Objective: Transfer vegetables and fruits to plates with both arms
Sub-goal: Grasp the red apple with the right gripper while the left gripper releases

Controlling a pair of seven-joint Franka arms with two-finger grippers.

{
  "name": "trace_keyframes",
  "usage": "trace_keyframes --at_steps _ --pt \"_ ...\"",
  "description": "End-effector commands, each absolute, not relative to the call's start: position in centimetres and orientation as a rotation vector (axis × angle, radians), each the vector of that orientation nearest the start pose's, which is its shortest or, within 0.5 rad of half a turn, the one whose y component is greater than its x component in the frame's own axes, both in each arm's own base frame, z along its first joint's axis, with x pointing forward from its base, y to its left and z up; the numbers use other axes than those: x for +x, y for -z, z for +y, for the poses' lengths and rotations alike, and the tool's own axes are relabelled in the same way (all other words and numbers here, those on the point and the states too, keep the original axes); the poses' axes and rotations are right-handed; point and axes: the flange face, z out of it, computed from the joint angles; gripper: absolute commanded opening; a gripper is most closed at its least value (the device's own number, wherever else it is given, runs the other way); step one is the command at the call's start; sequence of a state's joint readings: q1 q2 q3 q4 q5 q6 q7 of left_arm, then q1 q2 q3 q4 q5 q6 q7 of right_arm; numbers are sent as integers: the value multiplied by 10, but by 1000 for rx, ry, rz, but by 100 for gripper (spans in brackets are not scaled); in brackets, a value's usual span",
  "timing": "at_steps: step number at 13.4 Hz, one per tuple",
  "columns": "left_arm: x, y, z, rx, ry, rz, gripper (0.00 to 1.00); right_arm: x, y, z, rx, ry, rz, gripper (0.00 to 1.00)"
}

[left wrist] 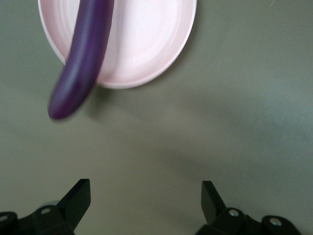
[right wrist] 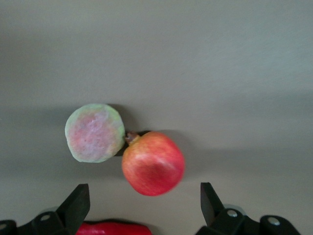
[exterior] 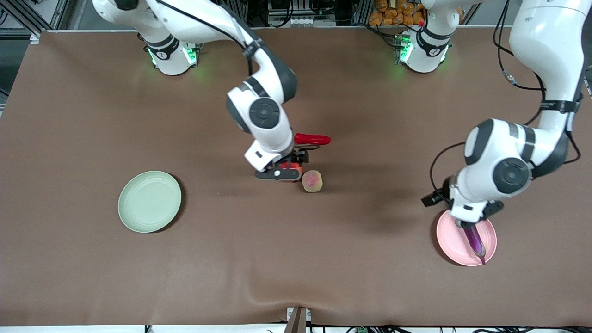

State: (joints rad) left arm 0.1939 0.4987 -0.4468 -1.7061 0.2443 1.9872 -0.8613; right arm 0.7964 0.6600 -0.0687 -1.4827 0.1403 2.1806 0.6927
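Observation:
The purple eggplant [exterior: 475, 239] lies on the pale pink plate [exterior: 451, 240] at the left arm's end, its tip over the rim. My left gripper [exterior: 465, 221] hangs high over the table by that plate, open and empty; in the left wrist view [left wrist: 145, 200] the eggplant [left wrist: 80, 63] and the plate [left wrist: 146, 44] lie apart from the fingers. My right gripper [exterior: 282, 174] is open over the red pomegranate [exterior: 294, 170] at mid-table. In the right wrist view [right wrist: 144, 203] the pomegranate [right wrist: 153, 164] touches the peach [right wrist: 94, 132]. The peach [exterior: 312, 181] lies beside it. The red chili [exterior: 312, 138] lies farther from the front camera.
The pale green plate [exterior: 149, 201] sits bare toward the right arm's end of the brown table. The chili [right wrist: 112, 228] shows close to my right gripper's fingers. The table's front edge runs along the bottom of the front view.

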Motion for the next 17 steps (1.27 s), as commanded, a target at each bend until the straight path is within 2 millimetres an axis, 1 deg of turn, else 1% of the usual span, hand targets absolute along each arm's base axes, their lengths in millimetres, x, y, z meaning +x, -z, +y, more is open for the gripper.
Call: trace_keyframes --at_steps 1,2,3,5,7,8,9,10,11,12,13,14,15,16,17 --pt "597 -306 -144 -2884 -153 -960 100 522 -274 483 -3059 6 71 100" --pt "589 -301 -156 -2863 -143 -1040 100 518 -263 485 -3068 6 71 100" --pt "580 -297 -171 -2834 -136 -1132 100 516 -258 486 -3075 20 78 100" --pt "567 -295 -200 -2741 -104 -1388 100 512 -241 489 -3105 34 77 100" --pt "549 -292 -236 -2672 -118 -1513 100 510 -226 493 -3104 60 98 100" --pt "539 -289 -254 -2635 -119 -1560 100 506 -218 497 -3110 62 104 100" --pt "527 -286 -275 -2610 -117 -1598 100 504 -213 499 -3110 70 113 100" --pt "517 -281 -289 -2580 -116 -1650 100 503 -210 500 -3115 78 106 100" --pt "509 -274 -302 -2560 -118 -1697 100 503 -209 499 -3128 92 83 80" --pt "500 -268 -314 -2548 -120 -1736 100 507 -211 495 -3146 112 52 50" --pt "493 -261 -325 -2541 -129 -1783 100 510 -218 494 -3144 116 57 9" --pt "485 -256 -341 -2539 -135 -1829 100 515 -224 485 -3169 85 63 0" --pt "477 -250 -354 -2527 -149 -1855 100 526 -244 467 -3199 28 60 0" --pt "468 -247 -368 -2526 -153 -1882 100 532 -262 452 -3213 -19 -13 0" --pt "460 -244 -380 -2519 -163 -1909 100 536 -273 442 -3218 -49 -56 0"
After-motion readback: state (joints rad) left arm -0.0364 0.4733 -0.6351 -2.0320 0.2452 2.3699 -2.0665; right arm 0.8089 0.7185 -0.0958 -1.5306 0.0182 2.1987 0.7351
